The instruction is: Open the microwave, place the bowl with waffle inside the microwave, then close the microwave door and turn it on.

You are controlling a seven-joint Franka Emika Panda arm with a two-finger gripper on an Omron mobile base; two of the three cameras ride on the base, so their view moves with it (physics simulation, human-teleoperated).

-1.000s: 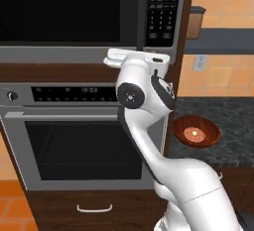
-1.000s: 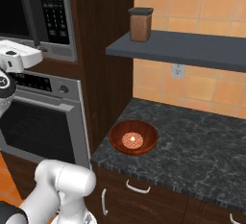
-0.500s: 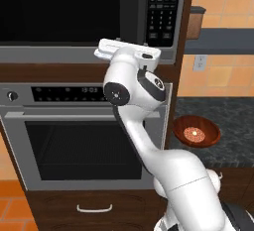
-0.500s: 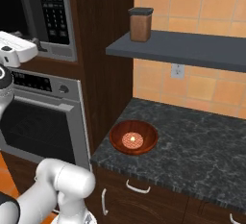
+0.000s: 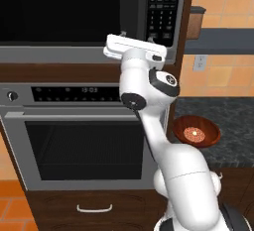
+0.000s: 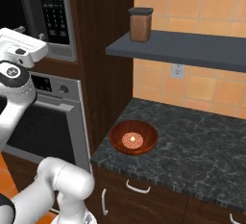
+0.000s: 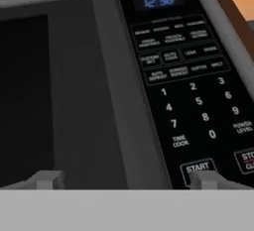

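The microwave sits above the oven with its dark-glass microwave door shut. My gripper hovers open at the microwave's lower right, close to the keypad. In the hand view the gripper spans the door's grey vertical strip, and one fingertip lies over the START key. From the right base view the gripper is level with the keypad's bottom. The reddish-brown bowl rests on the counter to the right, holding the waffle.
A steel oven with a bar handle stands directly under the microwave. The dark granite counter stretches right of the bowl. Above it a grey shelf carries a brown jar. A dark wood cabinet side separates microwave and counter.
The hand has risen a little and closed in on the microwave's lower right front, with the elbow swinging beneath it. The jaws stayed open. The bowl has not moved.
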